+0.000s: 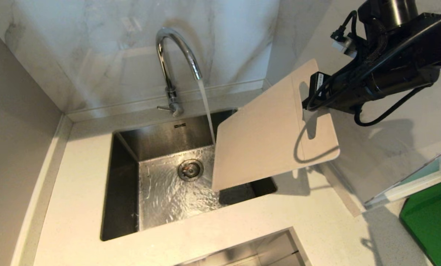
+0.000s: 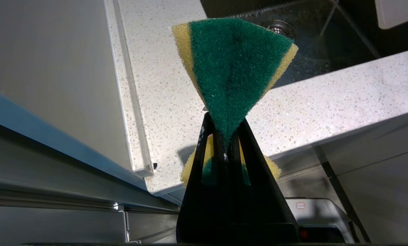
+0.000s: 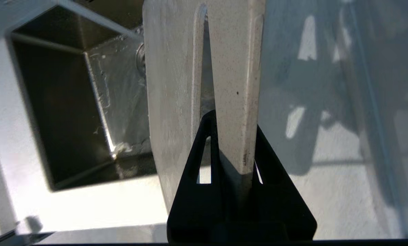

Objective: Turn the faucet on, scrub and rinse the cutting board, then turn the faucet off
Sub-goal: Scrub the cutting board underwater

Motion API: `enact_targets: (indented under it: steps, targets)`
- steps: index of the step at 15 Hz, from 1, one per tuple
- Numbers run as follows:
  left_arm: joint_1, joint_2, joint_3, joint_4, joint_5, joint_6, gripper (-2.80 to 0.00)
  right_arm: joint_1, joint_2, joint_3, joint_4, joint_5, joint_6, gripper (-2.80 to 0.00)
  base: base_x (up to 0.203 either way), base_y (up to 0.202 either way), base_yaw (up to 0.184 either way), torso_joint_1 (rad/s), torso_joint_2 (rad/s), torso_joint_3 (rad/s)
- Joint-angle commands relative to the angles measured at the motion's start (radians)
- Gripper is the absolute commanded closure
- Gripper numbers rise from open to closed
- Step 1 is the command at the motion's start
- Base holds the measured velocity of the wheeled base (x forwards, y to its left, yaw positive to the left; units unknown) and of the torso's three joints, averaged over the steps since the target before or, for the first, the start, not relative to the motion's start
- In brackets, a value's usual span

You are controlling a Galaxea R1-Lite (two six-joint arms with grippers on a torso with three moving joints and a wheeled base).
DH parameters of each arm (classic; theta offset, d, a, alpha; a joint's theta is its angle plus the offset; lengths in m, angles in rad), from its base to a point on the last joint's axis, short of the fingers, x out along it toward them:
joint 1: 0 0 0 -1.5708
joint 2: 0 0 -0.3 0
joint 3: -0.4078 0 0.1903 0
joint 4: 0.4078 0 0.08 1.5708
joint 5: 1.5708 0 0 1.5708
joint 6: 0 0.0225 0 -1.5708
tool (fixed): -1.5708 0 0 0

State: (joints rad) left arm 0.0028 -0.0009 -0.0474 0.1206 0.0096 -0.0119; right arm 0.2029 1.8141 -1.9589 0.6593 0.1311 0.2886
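Right fingers (image 3: 236,136) clamped on cutting board (image 1: 268,133) at its slot end, board tilted mid-frame over sink (image 1: 124,177), lower edge seemingly in faucet (image 1: 172,66) stream. Left fingers (image 2: 224,136) pinch sponge (image 2: 233,68) over tabletop (image 2: 326,109).

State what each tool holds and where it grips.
Right tool grips the cutting board at the strip beside its handle slot. Left tool pinches the sponge across its middle.
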Motion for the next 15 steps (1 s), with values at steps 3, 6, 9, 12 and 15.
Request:
enact_targets:
  steps: [3,6,9,12,15]
  targets:
    - [0.0,-0.001,0.0,0.001,0.0,0.0,0.0,-0.011,0.089,-0.027,-0.087,0.099,-0.077,0.0,0.0,0.0,0.0,0.0,0.0,0.0]
    - [0.0,-0.001,0.0,0.001,0.001,0.0,0.0,-0.018,0.105,-0.03,-0.1,0.168,-0.128,0.0,0.0,0.0,0.0,0.0,0.0,0.0]
    - [0.0,-0.001,0.0,0.001,0.001,0.0,0.0,-0.03,0.124,-0.029,-0.132,0.211,-0.131,0.0,0.0,0.0,0.0,0.0,0.0,0.0]
    - [0.0,-0.001,0.0,0.001,0.0,0.0,0.0,-0.037,0.146,-0.029,-0.192,0.273,-0.131,0.0,0.0,0.0,0.0,0.0,0.0,0.0]
    - [0.0,-0.001,0.0,0.001,0.0,0.0,0.0,-0.036,0.159,-0.029,-0.231,0.33,-0.131,0.0,0.0,0.0,0.0,0.0,0.0,0.0]
